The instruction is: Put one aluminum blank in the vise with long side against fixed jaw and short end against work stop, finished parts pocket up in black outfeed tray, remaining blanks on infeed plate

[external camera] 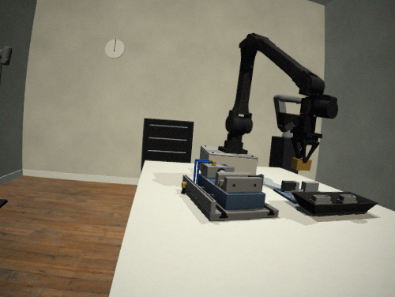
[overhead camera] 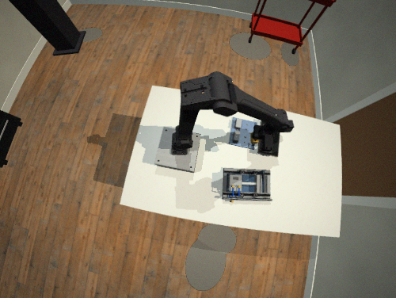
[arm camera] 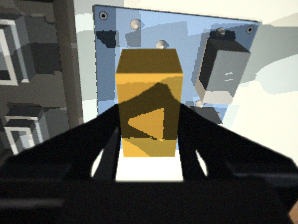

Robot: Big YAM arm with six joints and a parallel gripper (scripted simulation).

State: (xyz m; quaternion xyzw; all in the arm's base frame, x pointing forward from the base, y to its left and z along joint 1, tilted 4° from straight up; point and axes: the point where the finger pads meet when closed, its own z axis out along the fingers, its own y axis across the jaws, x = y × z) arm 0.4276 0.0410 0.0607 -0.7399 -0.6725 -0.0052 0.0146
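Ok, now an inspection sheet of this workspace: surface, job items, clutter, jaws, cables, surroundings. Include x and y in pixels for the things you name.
Surface: white table [overhead camera: 305, 178] [external camera: 189, 253], shadows across it.
Vise [overhead camera: 263, 184] [external camera: 245, 201]: no blank seen between its end blocks.
Infeed plate [overhead camera: 246, 127] [external camera: 280, 193] [arm camera: 106, 65]: two gray blanks on it.
Outfeed tray [external camera: 336, 208] [arm camera: 70, 65]: two pocketed parts, pockets up.
Clutter: nothing seen.
Jaws [external camera: 306, 158] [arm camera: 150, 117]: shut on the brass blank [external camera: 301, 164] [arm camera: 149, 110], held above the table.
Cables: no loose ones seen; blue hoses [overhead camera: 234, 192] [external camera: 196, 170] at the vise.
Surroundings: red cart [overhead camera: 275, 29], wall clock [external camera: 114, 48], black drawer cabinet [external camera: 167, 144].
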